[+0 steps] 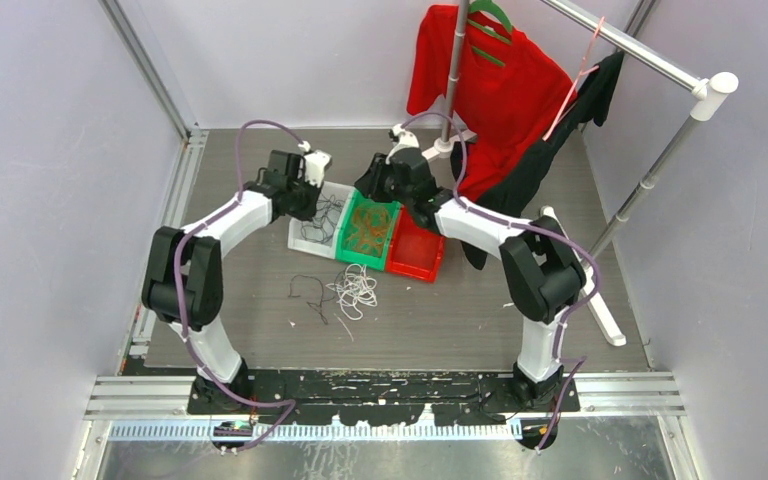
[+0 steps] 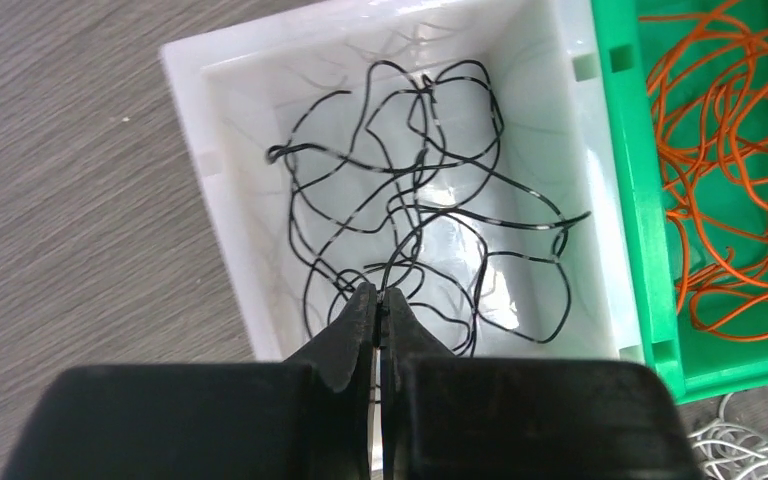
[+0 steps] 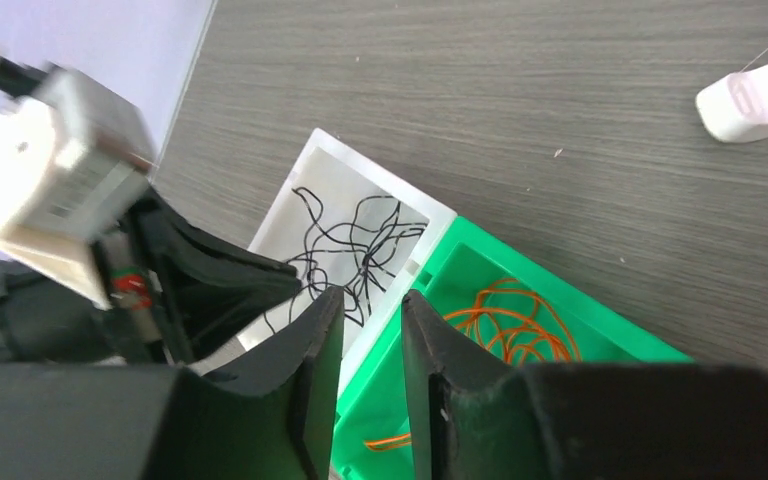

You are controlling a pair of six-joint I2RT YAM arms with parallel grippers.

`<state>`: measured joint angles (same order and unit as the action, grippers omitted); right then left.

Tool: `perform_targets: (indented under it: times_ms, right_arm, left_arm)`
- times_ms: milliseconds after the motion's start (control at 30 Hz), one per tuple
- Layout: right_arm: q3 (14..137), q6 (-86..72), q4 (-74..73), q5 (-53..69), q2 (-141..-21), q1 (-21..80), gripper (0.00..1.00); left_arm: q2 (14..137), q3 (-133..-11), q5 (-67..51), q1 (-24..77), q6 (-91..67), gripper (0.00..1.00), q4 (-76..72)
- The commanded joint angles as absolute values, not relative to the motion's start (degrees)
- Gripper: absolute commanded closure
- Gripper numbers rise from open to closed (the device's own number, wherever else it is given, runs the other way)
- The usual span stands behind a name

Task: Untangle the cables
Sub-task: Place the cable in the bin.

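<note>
Your left claw [image 2: 378, 305] sits shut, seemingly nipping a strand of the black cables [image 2: 410, 200] over the white bin [image 2: 210, 130] for colour-sorting; right claw [image 3: 370, 330] part-open, empty, above the green bin's [image 3: 610, 325] orange cables [image 3: 505, 320].

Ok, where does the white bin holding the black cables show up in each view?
Top external: white bin left of centre, leftmost in the row of bins.
Left wrist: white bin fills the middle, beyond the shut left end effector.
Right wrist: white bin at centre, just above the right end effector.
Shared landmark: the green bin beside it.
</note>
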<state>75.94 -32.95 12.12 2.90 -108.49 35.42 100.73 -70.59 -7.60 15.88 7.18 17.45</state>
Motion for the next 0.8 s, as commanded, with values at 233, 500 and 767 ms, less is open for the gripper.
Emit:
perform_targets:
  times_ms: [233, 500, 767]
  right_arm:
    - [66.28, -30.14, 16.25, -3.03, -94.62, 34.81, 0.86]
    - [63.59, -27.9, 16.39, -4.22, -91.12, 34.77, 0.86]
    - [62.22, -28.05, 16.76, -3.16, -89.22, 34.8, 0.79]
  left_arm:
    - [107.37, -73.64, -0.71, 20.77, 16.24, 1.0, 10.92]
    - [109.45, -72.61, -0.65, 21.88, 21.17, 1.0, 10.27]
    - [103.53, -79.22, -2.16, 21.89, 21.41, 0.75, 21.95]
